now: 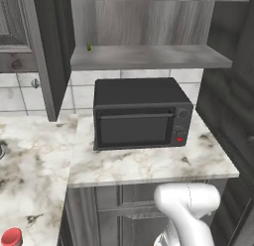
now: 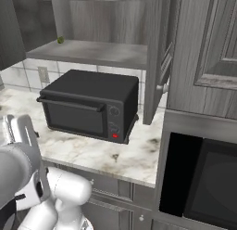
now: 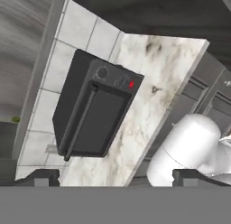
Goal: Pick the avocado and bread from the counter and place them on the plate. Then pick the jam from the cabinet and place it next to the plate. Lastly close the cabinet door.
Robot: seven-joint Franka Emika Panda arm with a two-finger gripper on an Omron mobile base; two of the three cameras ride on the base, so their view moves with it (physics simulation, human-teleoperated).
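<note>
While empty, pincer (image 3: 115,178) gapes toward the microwave (image 3: 92,114).

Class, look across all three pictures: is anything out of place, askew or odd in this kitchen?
The cabinet door hangs open, baring the shelf. The jam stands on the counter, not in the cabinet. The microwave sits square; nothing looks spilled or damaged.

Flat, even rendered light, soft shadows, no glare, slightly coarse textures.
</note>
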